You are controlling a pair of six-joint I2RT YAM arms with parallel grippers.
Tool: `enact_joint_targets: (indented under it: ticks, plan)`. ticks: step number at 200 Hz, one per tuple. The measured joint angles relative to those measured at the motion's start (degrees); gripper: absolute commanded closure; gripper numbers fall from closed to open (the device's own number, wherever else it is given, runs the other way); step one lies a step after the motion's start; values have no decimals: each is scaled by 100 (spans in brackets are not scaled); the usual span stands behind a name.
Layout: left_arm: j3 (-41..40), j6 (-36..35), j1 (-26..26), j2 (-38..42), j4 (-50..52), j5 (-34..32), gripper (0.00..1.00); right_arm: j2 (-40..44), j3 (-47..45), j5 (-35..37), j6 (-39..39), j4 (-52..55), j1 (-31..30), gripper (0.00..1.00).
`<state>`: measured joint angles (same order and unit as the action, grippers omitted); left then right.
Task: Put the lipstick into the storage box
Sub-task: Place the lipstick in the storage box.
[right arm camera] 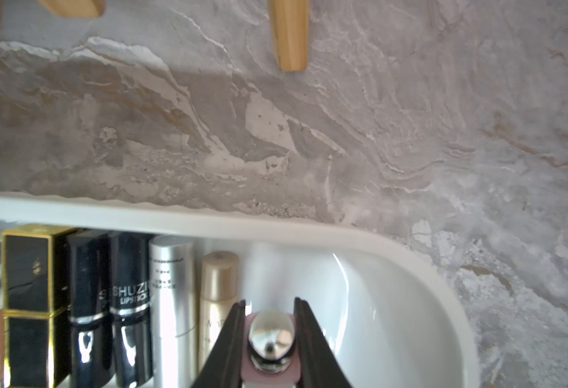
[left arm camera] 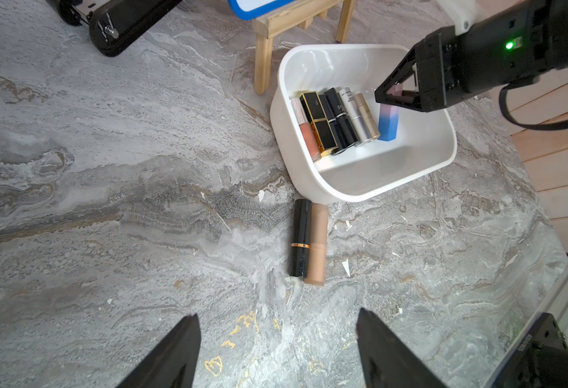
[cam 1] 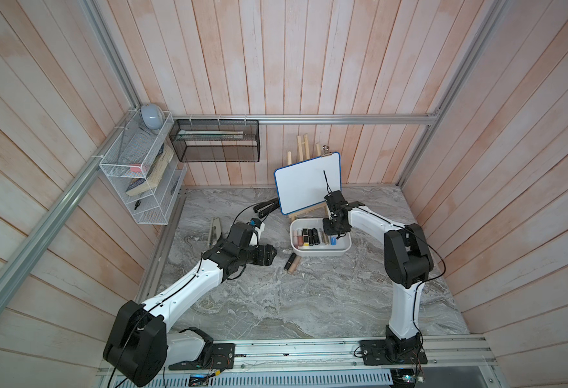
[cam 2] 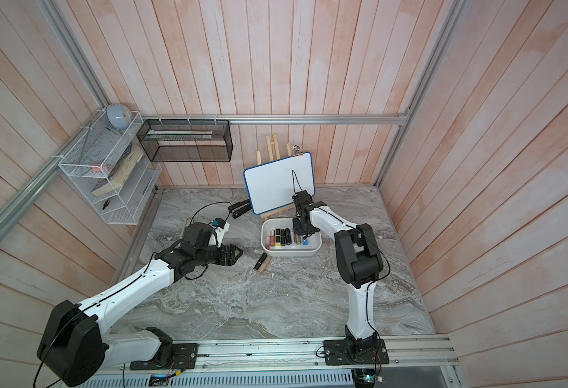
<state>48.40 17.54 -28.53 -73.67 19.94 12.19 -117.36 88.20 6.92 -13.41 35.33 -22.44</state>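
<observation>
The white storage box (cam 1: 321,252) (cam 2: 291,252) sits in front of the easel and holds a row of several lipsticks (left arm camera: 333,121). My right gripper (cam 1: 333,231) (right arm camera: 269,304) reaches into the box and is shut on the pink end of a pink-to-blue square lipstick (left arm camera: 388,122) (right arm camera: 269,332). That lipstick's blue end points down at the box floor beside the gold tube. A black lipstick (left arm camera: 300,238) and a tan lipstick (left arm camera: 317,245) lie side by side on the table just outside the box. My left gripper (cam 1: 270,255) (left arm camera: 277,322) stands open and empty, short of them.
A whiteboard on a wooden easel (cam 1: 307,183) stands right behind the box, with a black stapler (cam 1: 265,206) to its left. A black mesh basket (cam 1: 215,141) and a white wire rack (cam 1: 138,174) hang on the walls at the far left.
</observation>
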Motion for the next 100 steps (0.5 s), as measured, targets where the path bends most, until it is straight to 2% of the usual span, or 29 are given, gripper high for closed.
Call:
enact_joint_targets:
  ticks: [100]
  plan:
    - [0,0,-15,-26,0,-2,21,-94,101,-61,17,-59,-20,76]
